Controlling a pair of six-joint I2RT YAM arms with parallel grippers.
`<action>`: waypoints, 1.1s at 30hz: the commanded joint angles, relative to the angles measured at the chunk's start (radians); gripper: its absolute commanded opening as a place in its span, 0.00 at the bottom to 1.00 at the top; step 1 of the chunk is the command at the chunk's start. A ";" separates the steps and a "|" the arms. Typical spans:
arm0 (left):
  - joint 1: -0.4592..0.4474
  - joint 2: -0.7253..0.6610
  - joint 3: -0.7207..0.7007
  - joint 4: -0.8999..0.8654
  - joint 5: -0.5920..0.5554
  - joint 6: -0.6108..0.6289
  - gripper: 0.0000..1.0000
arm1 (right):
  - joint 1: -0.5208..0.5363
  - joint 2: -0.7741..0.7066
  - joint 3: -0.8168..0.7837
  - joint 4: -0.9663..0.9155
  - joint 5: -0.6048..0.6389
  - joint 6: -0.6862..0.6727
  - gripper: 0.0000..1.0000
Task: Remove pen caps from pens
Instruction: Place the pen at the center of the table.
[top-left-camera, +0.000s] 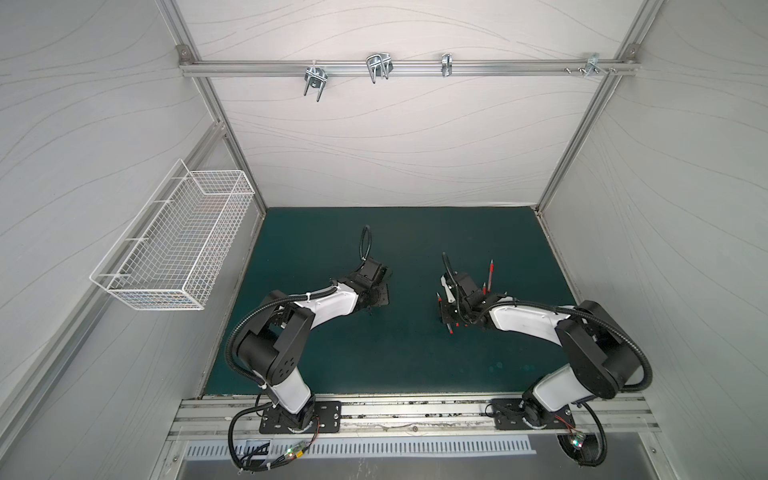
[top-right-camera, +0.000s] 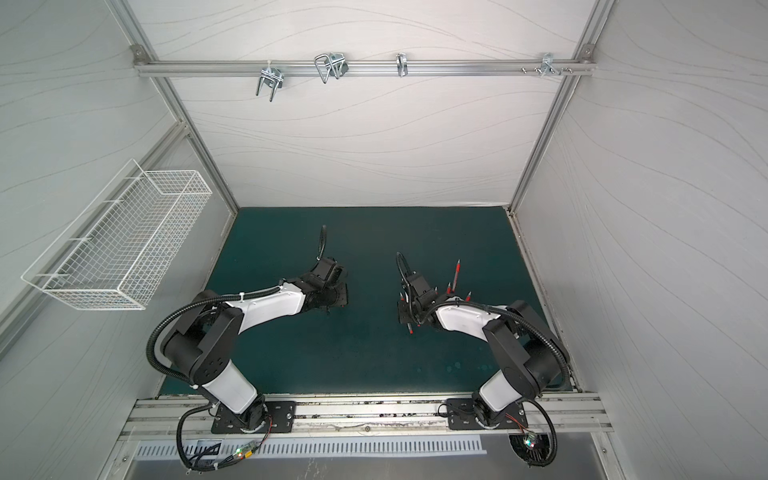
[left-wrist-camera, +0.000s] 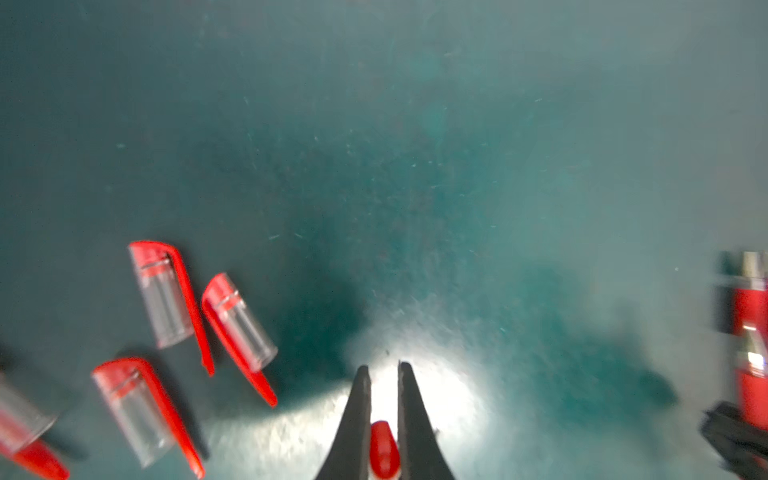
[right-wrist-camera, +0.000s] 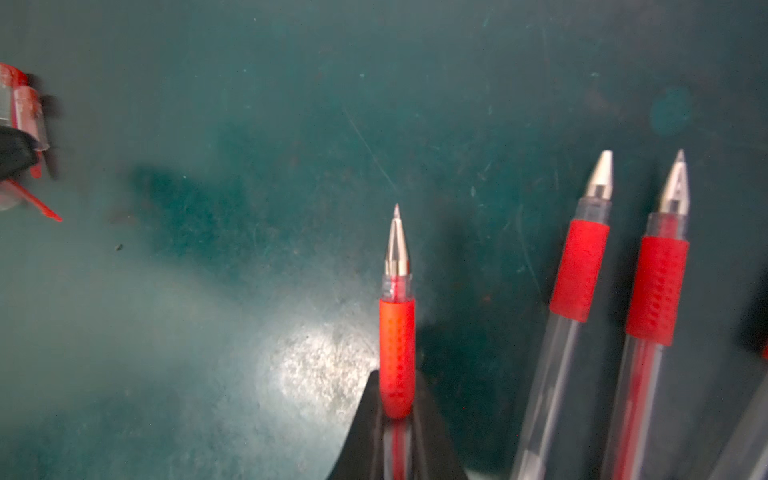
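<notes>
In the left wrist view my left gripper (left-wrist-camera: 384, 365) is shut on a red pen cap (left-wrist-camera: 384, 451) that sits deep between its jaws. Several more pen caps lie on the green mat beside it, among them three close ones (left-wrist-camera: 166, 299) (left-wrist-camera: 237, 324) (left-wrist-camera: 137, 407). My right gripper (right-wrist-camera: 397, 376) is shut on an uncapped pen (right-wrist-camera: 397, 332), its grey tip pointing away from the jaws. Two more uncapped pens (right-wrist-camera: 579, 270) (right-wrist-camera: 656, 291) lie side by side next to it. In a top view both grippers (top-left-camera: 381, 293) (top-left-camera: 445, 309) hang low over the mat's middle, a short gap between them.
Another pen (top-left-camera: 490, 276) lies on the mat (top-left-camera: 407, 357) just beyond the right arm; whether it wears a cap is too small to tell. A white wire basket (top-left-camera: 178, 245) hangs on the left wall. Metal hooks (top-left-camera: 378, 66) hang from the back rail.
</notes>
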 joint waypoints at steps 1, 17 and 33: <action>0.010 0.040 0.054 -0.043 -0.010 0.013 0.00 | -0.009 0.028 0.025 -0.039 -0.007 0.016 0.00; 0.012 0.113 0.118 -0.124 -0.017 0.027 0.23 | -0.013 0.058 0.041 -0.064 0.017 0.010 0.28; 0.011 -0.185 -0.011 -0.054 -0.102 0.045 0.48 | 0.132 -0.306 -0.131 0.159 0.190 -0.184 0.50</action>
